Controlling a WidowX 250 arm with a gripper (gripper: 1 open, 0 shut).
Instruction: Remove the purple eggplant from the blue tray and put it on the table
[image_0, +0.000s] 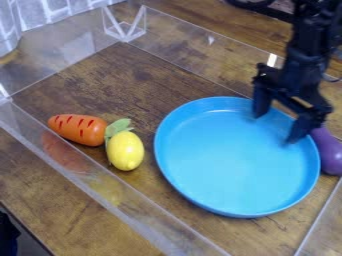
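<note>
One purple eggplant (329, 151) lies on the tabletop (160, 80), just beside the blue tray (234, 158) at its right rim; we see the tray lying flat; claw (293, 118) pointing down above the tray's far right edge, jaws wide, gripping nothing; carrot (78, 128) and lemon (126, 150) sit left of the tray.

An orange carrot (78, 128) lies just beside a yellow lemon (126, 150).

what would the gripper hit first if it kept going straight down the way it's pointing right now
Probably the far right rim of the blue tray, or the table just past it. The open gripper points straight down there, with the purple eggplant just to its right. One view leaves depth unclear.
</note>
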